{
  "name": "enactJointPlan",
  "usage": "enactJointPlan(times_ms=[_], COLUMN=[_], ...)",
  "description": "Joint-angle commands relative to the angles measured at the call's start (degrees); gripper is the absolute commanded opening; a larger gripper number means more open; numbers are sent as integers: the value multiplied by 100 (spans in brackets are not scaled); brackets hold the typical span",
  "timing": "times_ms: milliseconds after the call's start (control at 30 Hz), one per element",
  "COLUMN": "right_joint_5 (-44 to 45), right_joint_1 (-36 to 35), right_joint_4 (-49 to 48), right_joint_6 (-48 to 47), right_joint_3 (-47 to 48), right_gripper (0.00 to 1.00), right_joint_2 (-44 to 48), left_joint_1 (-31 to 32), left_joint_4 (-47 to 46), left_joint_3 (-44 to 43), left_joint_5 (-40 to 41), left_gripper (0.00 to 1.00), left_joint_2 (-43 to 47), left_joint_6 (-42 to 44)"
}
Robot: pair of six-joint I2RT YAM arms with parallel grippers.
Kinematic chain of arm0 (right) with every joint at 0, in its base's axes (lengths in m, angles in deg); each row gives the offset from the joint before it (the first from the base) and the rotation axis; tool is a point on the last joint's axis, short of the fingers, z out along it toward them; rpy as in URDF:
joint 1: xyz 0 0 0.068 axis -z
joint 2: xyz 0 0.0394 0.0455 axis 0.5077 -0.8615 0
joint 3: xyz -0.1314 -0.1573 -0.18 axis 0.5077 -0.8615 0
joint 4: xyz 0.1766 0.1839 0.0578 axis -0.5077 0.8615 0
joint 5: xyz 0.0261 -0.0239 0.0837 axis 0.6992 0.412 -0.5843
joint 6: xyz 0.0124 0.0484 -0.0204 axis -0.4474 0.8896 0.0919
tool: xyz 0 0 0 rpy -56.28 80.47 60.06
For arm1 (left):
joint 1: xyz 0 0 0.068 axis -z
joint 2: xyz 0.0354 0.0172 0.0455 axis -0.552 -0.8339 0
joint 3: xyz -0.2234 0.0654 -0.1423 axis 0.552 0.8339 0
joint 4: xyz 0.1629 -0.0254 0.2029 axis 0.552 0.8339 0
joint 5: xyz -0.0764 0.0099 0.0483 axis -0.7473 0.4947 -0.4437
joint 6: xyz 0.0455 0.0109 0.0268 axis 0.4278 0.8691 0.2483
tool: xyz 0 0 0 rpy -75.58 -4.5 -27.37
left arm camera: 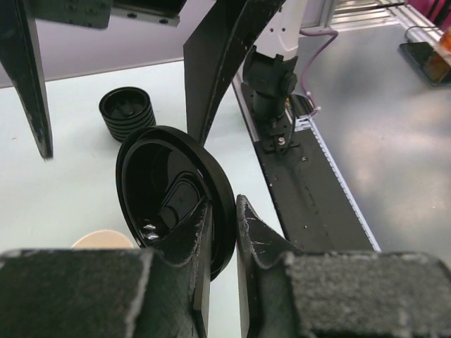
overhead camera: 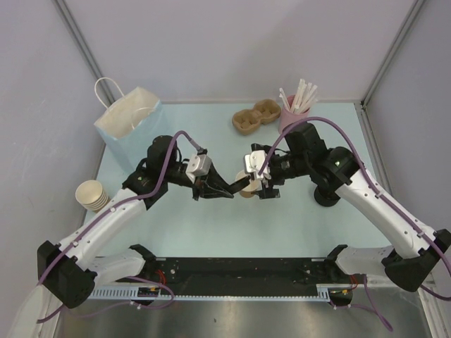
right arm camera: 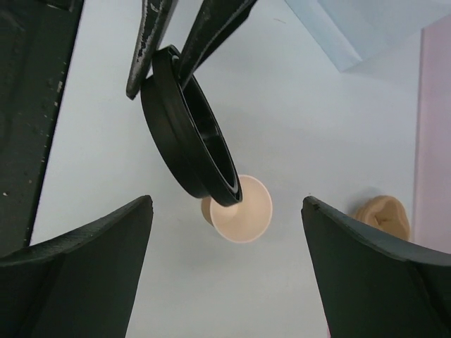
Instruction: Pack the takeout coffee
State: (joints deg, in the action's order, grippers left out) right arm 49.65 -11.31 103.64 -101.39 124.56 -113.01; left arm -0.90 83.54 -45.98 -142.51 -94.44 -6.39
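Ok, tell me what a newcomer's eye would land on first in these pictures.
The left gripper pinches the black lid by its rim, tilted on edge, at the centre of the scene. Just below it stands the open paper cup, with the right gripper spread wide above. The pale blue bag stands at the far left.

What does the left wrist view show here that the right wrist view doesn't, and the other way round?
Only the left wrist view: the stack of black lids. Only the right wrist view: a corner of the blue paper bag and part of the tan cup carrier. Both: the left gripper pinching the black lid by its rim, tilted on edge, with the open paper cup close by it.
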Motion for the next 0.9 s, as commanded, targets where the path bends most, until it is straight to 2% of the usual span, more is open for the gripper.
enactJointPlan(times_ms=[0,267,367,400,500,600,700,767,800,867], right_joint_5=[-710,-1001,-1045,-1045,-1062,-1106,-1142,-1159,-1186,-1238], right_joint_1=[-28,-63,-98,-98,-98,-98,-80,-63,-45,-10], right_joint_4=[-195,-301,-335,-336,-301,-213,-169,-151,-142,-125], right_joint_6=[165,402,464,464,473,464,516,543,595,631], right_joint_3=[15,7,15,7,-2,-2,7,7,-2,-2], right_gripper=[88,65,54,47,36,29,23,22,23,23], right_joint_2=[-91,-223,-266,-284,-293,-276,-258,-258,-258,-293], left_joint_1=[-61,-69,-78,-87,-105,-131,-166,-175,-175,-175], left_joint_4=[-417,-601,-654,-672,-672,-829,-865,-822,-752,-358], left_joint_3=[-12,67,85,94,94,111,103,68,50,-90], left_joint_5=[-514,-532,-532,-523,-470,-339,-233,-93,-31,187], left_gripper=[15,16,16,17,27,39,40,43,49,51], left_joint_2=[-14,-14,4,4,30,56,100,126,153,162], left_joint_6=[-137,-252,-296,-322,-322,-322,-313,-244,-156,177])
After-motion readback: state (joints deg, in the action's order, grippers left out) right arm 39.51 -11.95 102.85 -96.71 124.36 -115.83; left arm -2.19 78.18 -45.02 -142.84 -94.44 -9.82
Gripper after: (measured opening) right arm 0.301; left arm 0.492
